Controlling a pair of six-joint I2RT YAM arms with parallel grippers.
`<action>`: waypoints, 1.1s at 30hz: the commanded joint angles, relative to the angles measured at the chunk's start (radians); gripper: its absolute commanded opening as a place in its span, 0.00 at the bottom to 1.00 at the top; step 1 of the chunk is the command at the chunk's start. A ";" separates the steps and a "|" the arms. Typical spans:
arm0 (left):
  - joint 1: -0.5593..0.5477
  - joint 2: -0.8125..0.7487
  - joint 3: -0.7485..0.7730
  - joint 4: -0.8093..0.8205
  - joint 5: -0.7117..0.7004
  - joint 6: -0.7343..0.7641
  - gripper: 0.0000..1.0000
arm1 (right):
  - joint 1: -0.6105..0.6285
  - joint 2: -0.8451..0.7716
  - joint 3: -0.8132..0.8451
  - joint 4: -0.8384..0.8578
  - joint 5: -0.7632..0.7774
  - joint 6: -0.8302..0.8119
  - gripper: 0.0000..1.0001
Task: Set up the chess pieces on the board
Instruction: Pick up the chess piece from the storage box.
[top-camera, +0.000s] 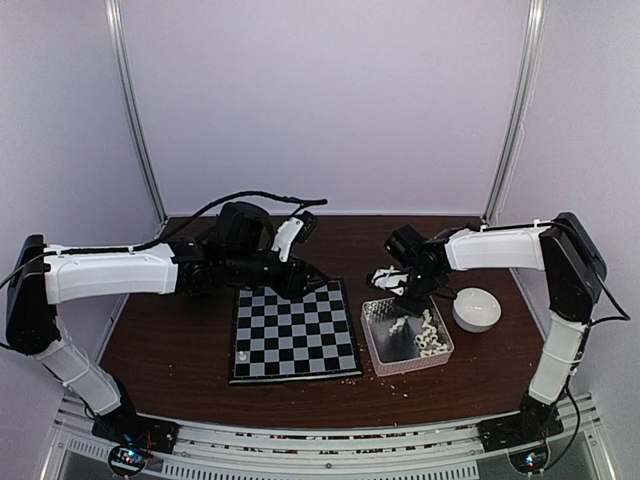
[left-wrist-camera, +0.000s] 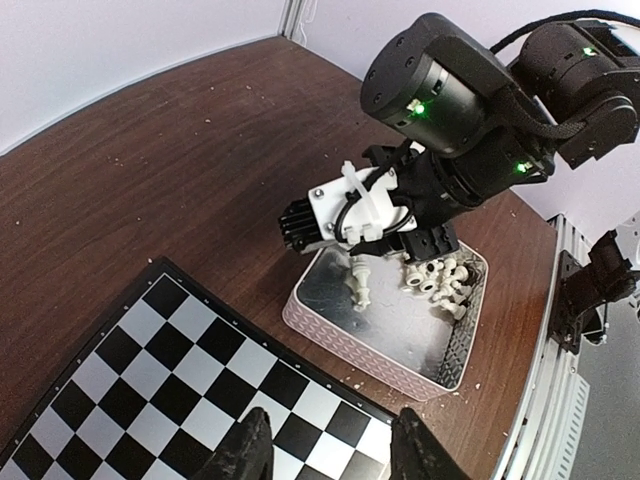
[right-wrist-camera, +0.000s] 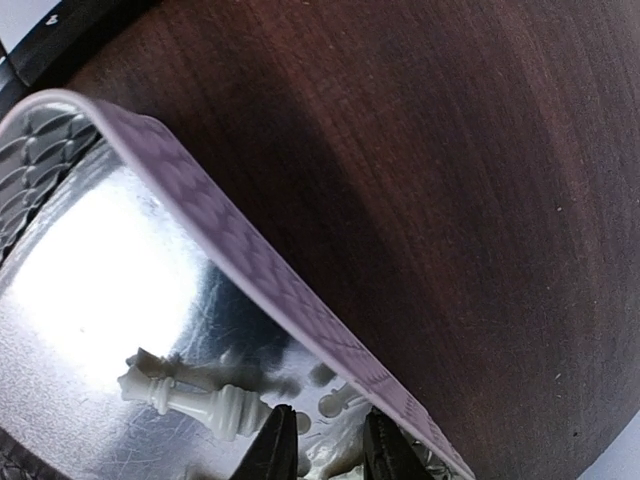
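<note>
The board (top-camera: 295, 330) was seen lying flat at the middle of the dark wooden counter (top-camera: 180, 330), with a single white piece (top-camera: 243, 353) stood on a square close to its near left corner. Most of the chess pieces (top-camera: 425, 335) were heaped in a pink tray (left-wrist-camera: 340, 345) set just beside the board's right edge, and a white bowl (top-camera: 477, 308) was placed to the tray's right. The right gripper (right-wrist-camera: 325, 455) was lowered into the tray, its fingers drawn narrowly apart over the white pieces; whether one was actually gripped could not be told. A tall crowned piece (right-wrist-camera: 190, 395) was pictured lying on its side on the tray floor, just beside those fingers. The left gripper (left-wrist-camera: 332, 452) was held above the board's far edge, partly open, with nothing between its fingers.
</note>
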 joint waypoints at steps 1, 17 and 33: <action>-0.012 -0.003 0.001 0.056 0.000 -0.017 0.41 | 0.003 0.003 -0.024 0.027 0.079 0.067 0.22; -0.035 -0.007 -0.013 0.047 -0.029 -0.001 0.40 | -0.090 0.081 0.013 0.050 -0.134 0.265 0.25; -0.051 0.013 0.012 0.033 -0.040 0.007 0.41 | -0.151 0.084 0.027 0.063 -0.194 0.316 0.00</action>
